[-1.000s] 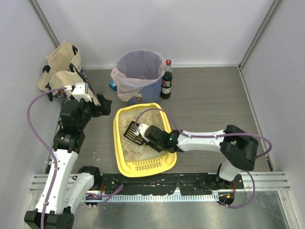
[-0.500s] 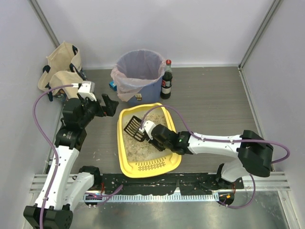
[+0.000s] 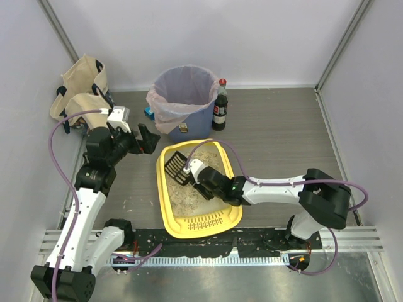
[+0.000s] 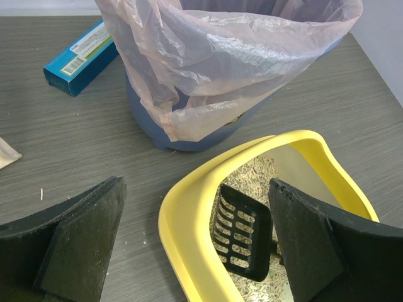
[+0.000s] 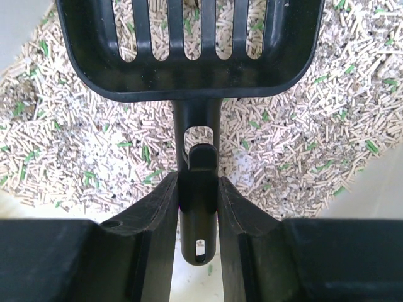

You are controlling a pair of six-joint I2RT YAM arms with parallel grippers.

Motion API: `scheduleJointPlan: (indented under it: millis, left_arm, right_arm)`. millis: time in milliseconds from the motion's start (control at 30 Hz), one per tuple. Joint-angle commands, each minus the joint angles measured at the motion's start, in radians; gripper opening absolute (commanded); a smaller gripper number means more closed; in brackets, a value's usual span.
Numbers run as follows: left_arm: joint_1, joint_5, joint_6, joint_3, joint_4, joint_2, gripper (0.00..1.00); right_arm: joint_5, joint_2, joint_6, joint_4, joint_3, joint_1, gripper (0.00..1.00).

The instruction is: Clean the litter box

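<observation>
The yellow litter box (image 3: 162, 189) lies on the floor between the arms, its slotted grille (image 3: 200, 220) at the near end and beige granules (image 3: 211, 195) inside. My right gripper (image 3: 200, 178) is shut on the handle of a black slotted scoop (image 3: 176, 166), whose blade is over the litter at the far left corner. In the right wrist view the fingers clamp the handle (image 5: 198, 207) and the scoop blade (image 5: 189, 44) is low over the granules. My left gripper (image 3: 146, 139) is open and empty, just outside the box's far left corner. Its view shows the rim (image 4: 189, 220) and scoop (image 4: 242, 229).
A round blue bin with a clear liner (image 3: 184, 94) stands behind the box. A dark bottle with a red cap (image 3: 220, 106) is to its right, a small blue carton (image 3: 148, 112) to its left. A tan bag (image 3: 82, 88) sits at the far left wall.
My left gripper has moved right, toward the box's far left corner. The right gripper has kept the scoop in nearly the same place. The box has shifted slightly to the right.
</observation>
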Motion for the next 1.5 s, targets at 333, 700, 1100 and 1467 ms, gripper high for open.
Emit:
scheduleJointPlan:
  millis: [333, 700, 1100, 1467]
  left_arm:
    - [-0.014, 0.028, -0.002, 0.011, 0.03, 0.011, 1.0]
    - [-0.037, 0.098, -0.004, 0.026, 0.024, 0.054, 0.98]
    - [-0.08, 0.367, -0.05, 0.026, 0.087, 0.088, 0.98]
    - [-0.12, 0.431, -0.027, 0.061, 0.015, 0.174, 0.91]
  right_arm:
    - [0.054, -0.038, 0.16, -0.188, 0.145, 0.019, 0.01]
    - [0.11, -0.109, 0.213, -0.372, 0.188, 0.074, 0.02]
    - [0.177, -0.219, 0.229, -0.427, 0.205, 0.148, 0.01]
    - [0.315, -0.272, 0.181, -0.363, 0.231, 0.177, 0.02]
